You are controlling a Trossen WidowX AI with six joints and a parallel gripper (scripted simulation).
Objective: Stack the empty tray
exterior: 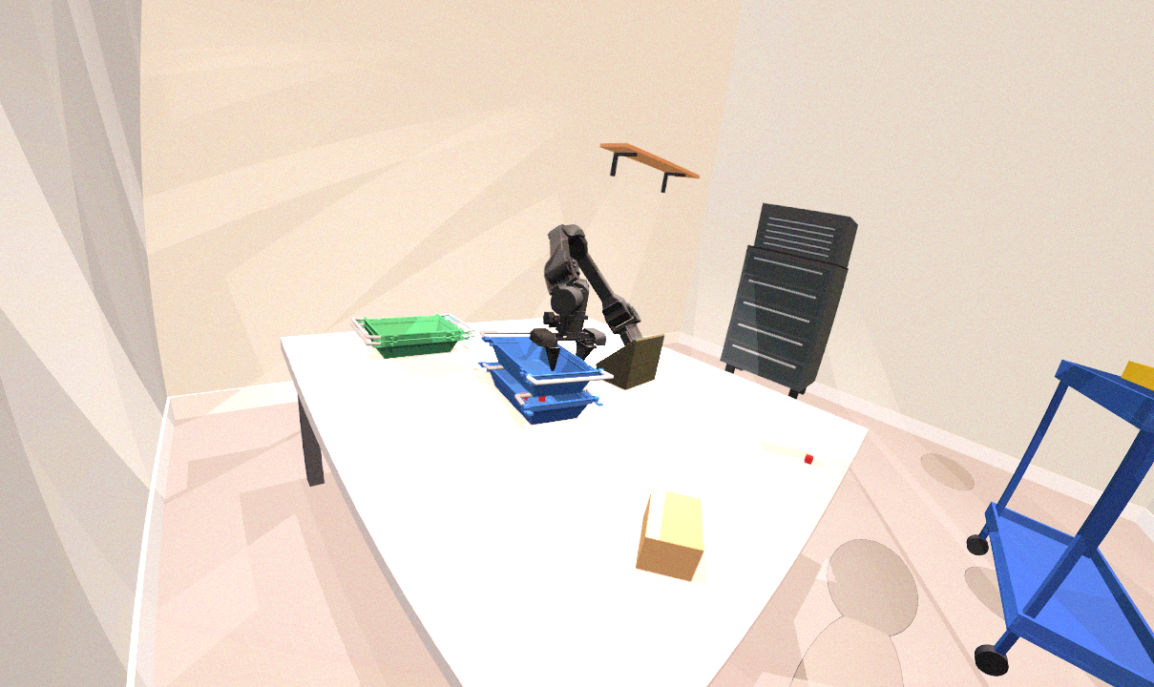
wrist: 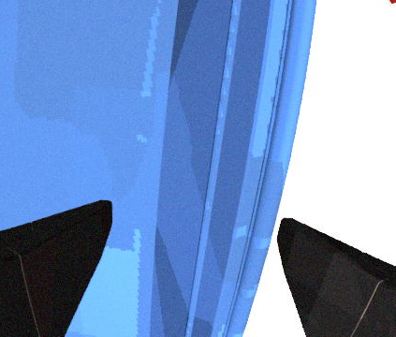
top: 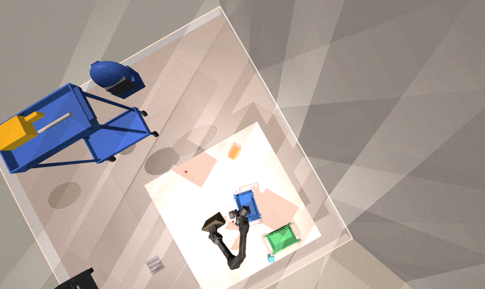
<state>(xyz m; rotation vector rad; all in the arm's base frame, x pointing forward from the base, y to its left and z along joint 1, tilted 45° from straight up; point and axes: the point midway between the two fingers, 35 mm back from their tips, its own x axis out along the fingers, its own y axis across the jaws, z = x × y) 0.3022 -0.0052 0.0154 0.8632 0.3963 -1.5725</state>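
The lower blue tray's [exterior: 512, 394] far end is hidden from me. Top view's edge cuts off the black cabinet [top: 79, 280].

Workshop-type room: dark metal drawer cabinet [exterior: 783, 316], blue wheeled tool cart [top: 53, 125] [exterior: 1067, 547], black jointed robot arm [top: 243, 237] [exterior: 597, 278].
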